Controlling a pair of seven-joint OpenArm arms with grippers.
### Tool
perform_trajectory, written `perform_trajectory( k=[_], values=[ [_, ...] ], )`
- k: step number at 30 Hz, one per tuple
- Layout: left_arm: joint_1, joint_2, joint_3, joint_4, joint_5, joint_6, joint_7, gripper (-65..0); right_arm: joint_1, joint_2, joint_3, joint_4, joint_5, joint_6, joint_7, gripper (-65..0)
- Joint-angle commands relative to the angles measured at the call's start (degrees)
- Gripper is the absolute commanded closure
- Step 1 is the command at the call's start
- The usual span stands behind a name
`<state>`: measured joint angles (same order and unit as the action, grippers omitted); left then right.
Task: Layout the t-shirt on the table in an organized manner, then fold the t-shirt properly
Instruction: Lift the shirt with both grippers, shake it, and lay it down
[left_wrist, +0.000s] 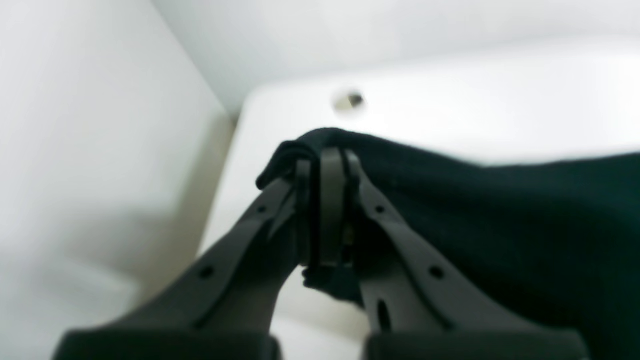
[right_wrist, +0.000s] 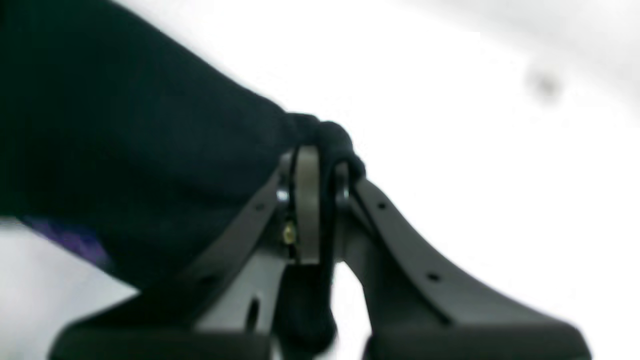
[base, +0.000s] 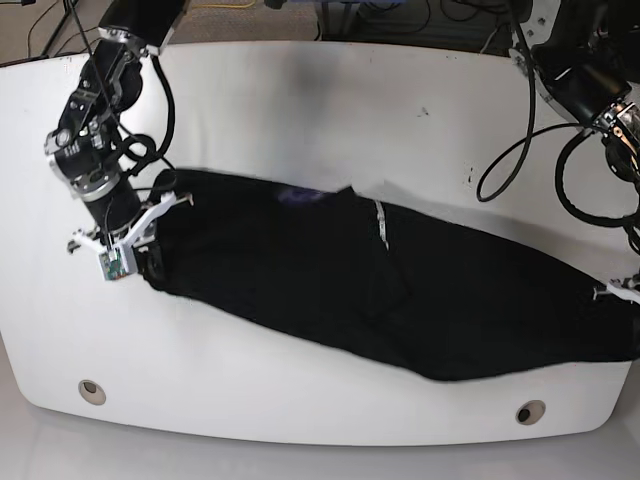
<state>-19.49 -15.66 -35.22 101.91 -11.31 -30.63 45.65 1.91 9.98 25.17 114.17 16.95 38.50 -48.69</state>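
Black t-shirt (base: 380, 290) is held stretched above the glossy white desk (base: 300, 110), spanning between both arms, its purplish neck patch (base: 298, 195) facing the far edge. Left claw (left_wrist: 325, 165) is clenched on 1 bunched end of the fabric. Right claw (right_wrist: 320, 165) is clenched on the opposite end. 2 metal-ringed holes (base: 91, 391) sit near the front edge.

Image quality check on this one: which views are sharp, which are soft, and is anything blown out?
Left wrist: blurred overall; gripper and t-shirt are soft. Right wrist: equally soft, with the table washed out to near-featureless white. Base: the sharpest view, evenly lit, glossy table showing mild sheen, black shirt folds barely readable.
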Motion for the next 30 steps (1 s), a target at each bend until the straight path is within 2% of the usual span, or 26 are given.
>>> perform_trajectory(
  k=[1, 11, 16, 22, 27, 30],
  values=[
    [-3.42, -0.82, 1.86, 0.11, -0.95, 0.61, -1.56, 0.0, 5.16, 2.02, 0.19, 0.34, 0.85, -0.39, -0.68, 0.0],
    [-16.34, -1.09, 4.94, -4.19, -0.95, 4.21, -0.33, 0.0, 24.51, 6.86, -2.27, -2.83, 0.85, -0.22, -9.82, 0.0],
    [-25.92, -2.32, 5.11, -4.63, -0.95, 4.83, 3.63, 0.0, 33.38, 11.08, -5.34, -5.03, 1.12, -0.22, -10.43, 0.0],
    [-37.44, -2.67, 5.73, -5.69, -0.95, 4.83, 5.38, 0.0, 44.72, 15.74, -10.18, -8.63, 1.29, -0.22, -10.52, 0.0],
    [-44.29, -5.66, 10.30, -8.15, -1.22, 4.83, 5.47, 0.0, 52.90, 18.11, -13.43, -11.09, 1.38, -0.13, -10.52, 0.0],
    [-45.88, -5.75, 11.44, -8.68, -1.30, 4.74, 5.47, 0.0, 55.36, 19.08, -14.57, -11.88, 1.38, -0.13, -10.52, 0.0]
  ],
)
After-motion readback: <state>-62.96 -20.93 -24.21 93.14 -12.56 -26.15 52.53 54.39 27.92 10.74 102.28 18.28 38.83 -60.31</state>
